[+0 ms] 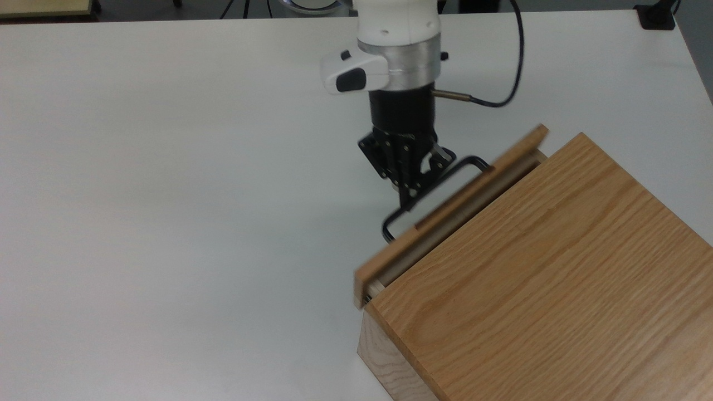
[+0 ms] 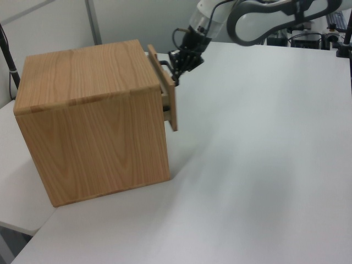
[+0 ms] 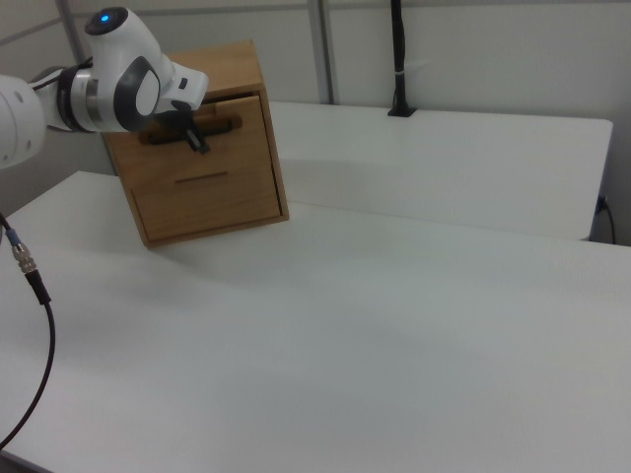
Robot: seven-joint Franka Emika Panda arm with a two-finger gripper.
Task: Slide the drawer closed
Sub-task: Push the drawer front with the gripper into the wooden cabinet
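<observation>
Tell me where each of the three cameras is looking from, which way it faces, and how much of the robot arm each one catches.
Top view: high above, looking down on the casing, the drawer and the gripper at the handle.
Left view: beside the casing's side wall, facing across the table; the arm reaches in from the far end.
Right view: raised above the table, facing the drawer's front panel; the arm enters from the right view's left.
All three share the drawer, almost shut.
</observation>
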